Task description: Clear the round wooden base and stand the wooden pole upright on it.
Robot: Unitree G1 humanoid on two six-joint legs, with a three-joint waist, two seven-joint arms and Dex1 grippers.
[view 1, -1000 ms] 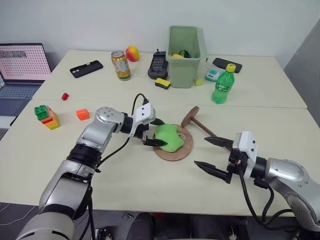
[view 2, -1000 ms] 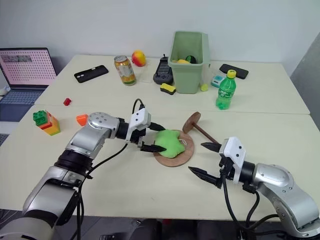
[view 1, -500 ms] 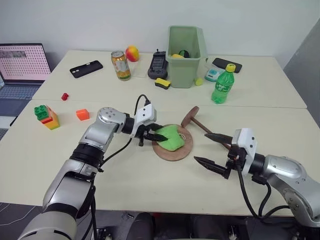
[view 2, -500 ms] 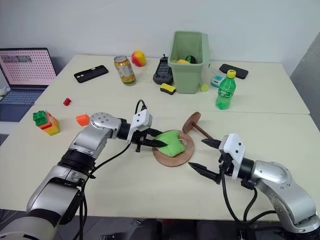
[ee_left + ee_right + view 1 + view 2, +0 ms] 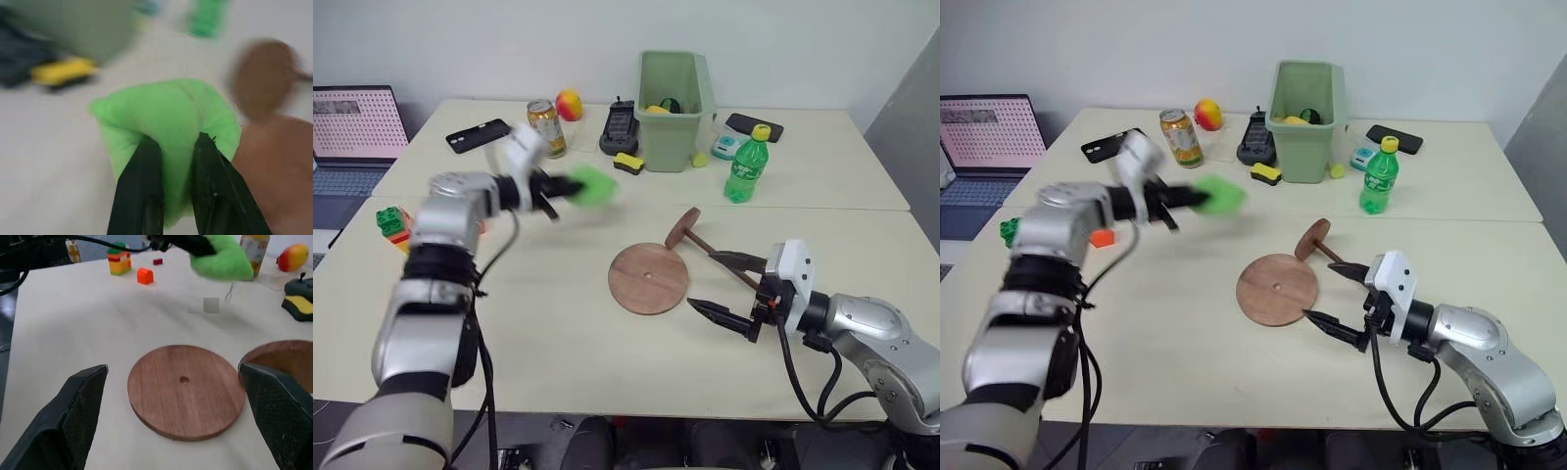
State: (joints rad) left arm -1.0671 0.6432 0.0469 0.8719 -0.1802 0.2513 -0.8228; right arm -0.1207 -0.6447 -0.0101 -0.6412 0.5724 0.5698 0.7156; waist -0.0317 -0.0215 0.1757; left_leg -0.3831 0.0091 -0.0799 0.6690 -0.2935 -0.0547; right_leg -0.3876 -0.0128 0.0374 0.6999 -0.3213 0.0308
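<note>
Upper left of the head view: our left gripper (image 5: 560, 186) is clamped tight on a soft green toy (image 5: 591, 186), held in the air above the table (image 5: 538, 323) and well apart from the base. In the left wrist view both black fingers (image 5: 142, 191) pinch into the green stuff. We judge it is held there to be carried clear, so the base stays free.

Centre: the round wooden base (image 5: 648, 278) lies flat and bare, its small centre hole showing.

Just right of it and above: the wooden pole (image 5: 710, 247) lies on the table, its disc end tilted up near the base's upper right edge, the rod running toward lower right.

Lower right: our right gripper (image 5: 727, 288) is spread wide and holds nothing. It points left at the base, with the pole's rod passing under its upper finger. We read this as staging for the pole pick-up.
</note>
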